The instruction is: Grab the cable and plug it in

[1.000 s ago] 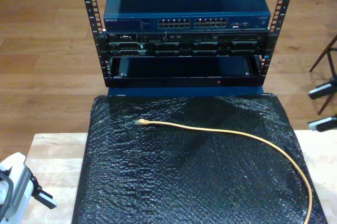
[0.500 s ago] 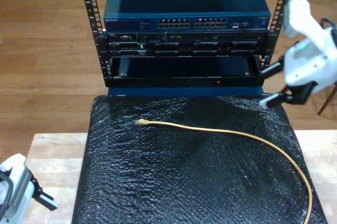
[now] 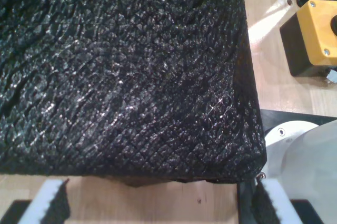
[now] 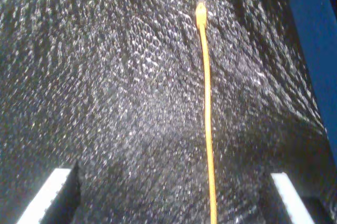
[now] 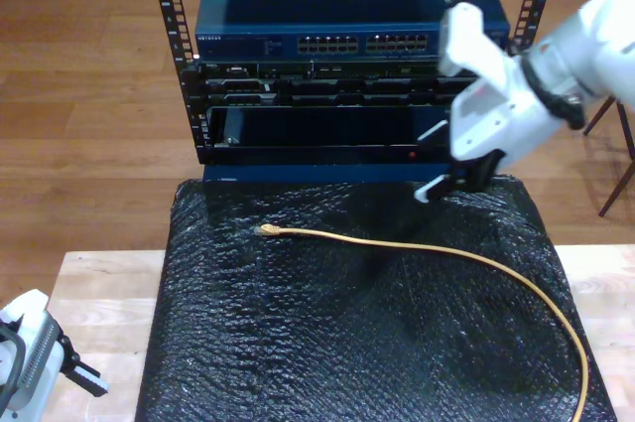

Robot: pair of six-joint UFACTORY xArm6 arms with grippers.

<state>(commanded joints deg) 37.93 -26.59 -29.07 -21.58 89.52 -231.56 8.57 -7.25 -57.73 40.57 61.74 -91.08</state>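
Both tools gape: my second gripper (image 5: 437, 159) above thin orange cable (image 5: 437, 248) on crinkled black mat (image 5: 347, 343).

High frontal overview, two close pincer-cams

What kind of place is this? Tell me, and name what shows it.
Probably a robotics lab test bench for network cabling: a small open rack holding a blue network switch, a yellow cable on a black padded mat, and my second gripper above it.

Even indoor light, soft focus.
Black wrap (image 5: 347, 333) glints with speckled glare; moving arm (image 5: 526, 94) blurred; wrist views grainy.
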